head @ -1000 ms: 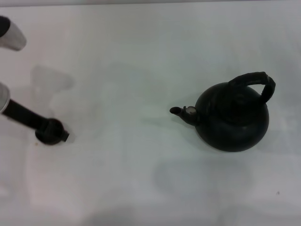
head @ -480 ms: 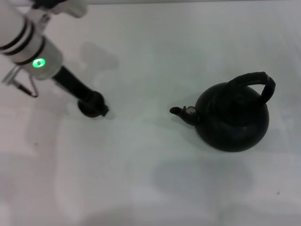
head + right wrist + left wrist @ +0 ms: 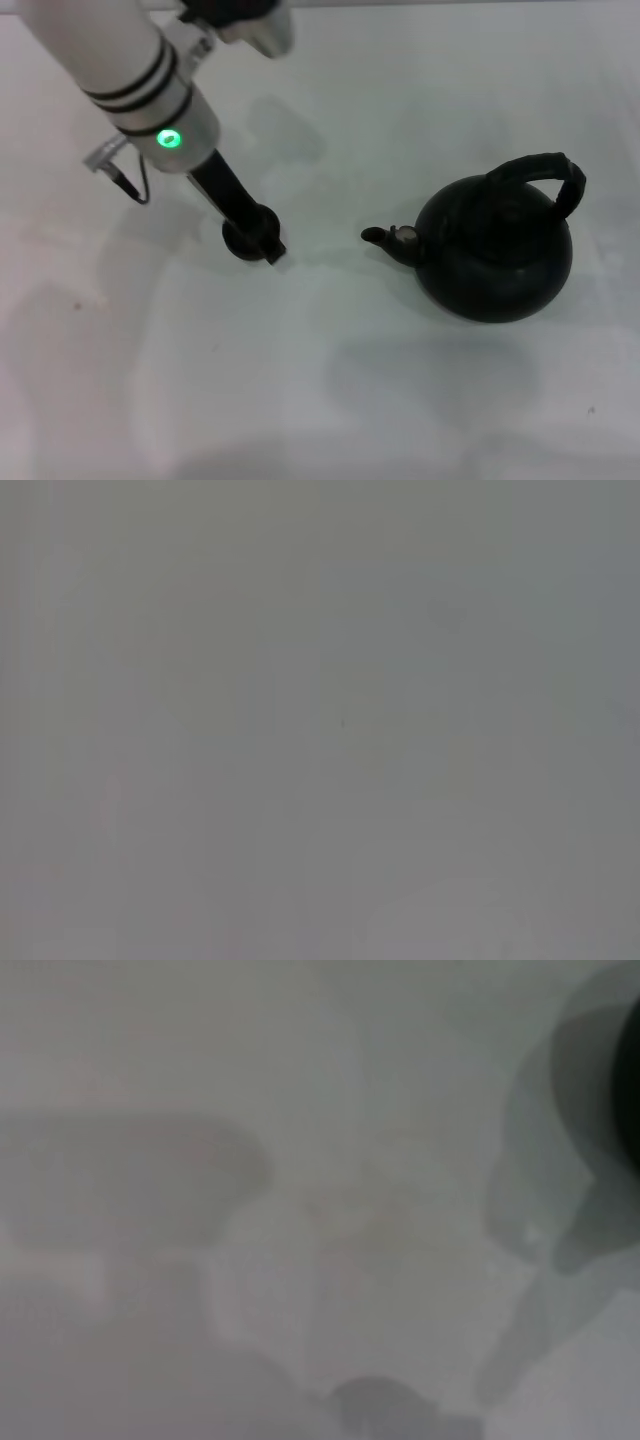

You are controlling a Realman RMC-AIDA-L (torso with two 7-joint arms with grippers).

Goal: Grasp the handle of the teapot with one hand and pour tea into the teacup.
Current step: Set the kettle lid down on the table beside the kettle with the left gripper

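Though its contents were hidden, the teapot (image 3: 493, 250) looked heavy and rigid, best taken at the handle (image 3: 545, 176) arching over its top, well apart from any fingers. Ahead of its spout, the left gripper (image 3: 262, 238) clasped the teacup (image 3: 247, 240), contents unseen. No right gripper showed.

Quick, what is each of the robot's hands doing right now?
Left gripper: shut on the teacup, left of the teapot.
Right gripper: not in view.
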